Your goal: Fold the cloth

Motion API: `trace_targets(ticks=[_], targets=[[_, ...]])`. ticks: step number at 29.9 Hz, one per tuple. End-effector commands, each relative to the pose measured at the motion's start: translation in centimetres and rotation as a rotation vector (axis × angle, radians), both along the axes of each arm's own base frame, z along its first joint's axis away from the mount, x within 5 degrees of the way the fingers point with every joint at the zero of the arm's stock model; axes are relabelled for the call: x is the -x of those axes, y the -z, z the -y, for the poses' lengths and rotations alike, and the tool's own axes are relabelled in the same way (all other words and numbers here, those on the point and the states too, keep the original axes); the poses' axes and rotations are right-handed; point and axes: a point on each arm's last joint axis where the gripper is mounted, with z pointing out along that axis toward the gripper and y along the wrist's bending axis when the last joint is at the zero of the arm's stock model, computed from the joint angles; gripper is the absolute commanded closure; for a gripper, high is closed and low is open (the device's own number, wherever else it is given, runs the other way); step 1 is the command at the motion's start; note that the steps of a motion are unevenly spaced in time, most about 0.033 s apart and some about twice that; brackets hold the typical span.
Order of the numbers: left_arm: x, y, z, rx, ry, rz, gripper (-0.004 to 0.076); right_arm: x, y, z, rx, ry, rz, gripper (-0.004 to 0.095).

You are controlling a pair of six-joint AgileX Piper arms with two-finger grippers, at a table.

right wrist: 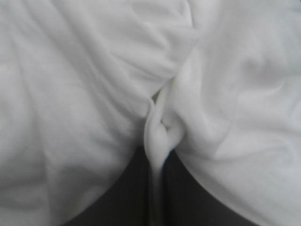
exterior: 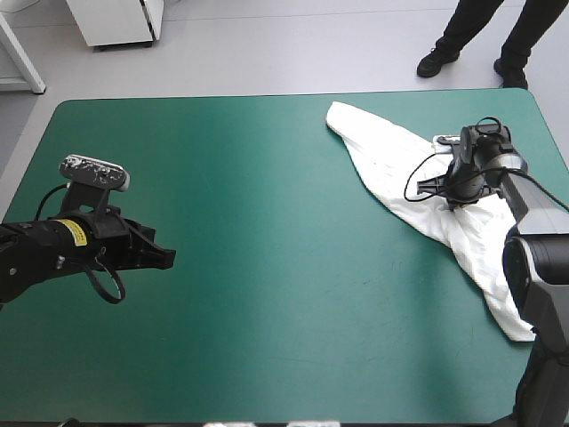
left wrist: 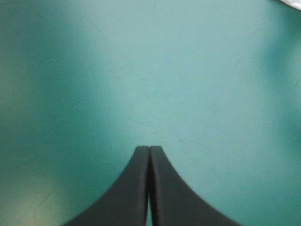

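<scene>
The counter [exterior: 267, 356] wears a teal-green cover with rounded corners, and soft light lays a paler sheen across its middle while its left part sits darker. Beyond the counter's far edge runs a pale grey floor [exterior: 284, 44]. On that floor, past the counter's far left corner, stands a white cabinet [exterior: 116, 22], and farther left of it a slanted white furniture leg [exterior: 20, 53].
</scene>
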Motion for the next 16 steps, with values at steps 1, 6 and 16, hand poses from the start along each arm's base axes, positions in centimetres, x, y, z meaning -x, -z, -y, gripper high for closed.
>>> trace_targets(ticks=[1,6,16], targets=[[0.5,-0.8,0.0,0.023,0.003,0.022,0.0734,0.7,0.4,-4.6,-0.080,-0.085,-0.042,0.0925],[0.5,-0.8,0.0,0.025,0.004,0.021,0.0734,2.5,-2.1,-11.0,-0.096,-0.239,0.013,0.0925],[0.6,-0.8,0.2,0.043,0.013,0.014,0.0734,8.2,-5.5,-21.3,-0.213,-0.468,0.033,0.0925]])
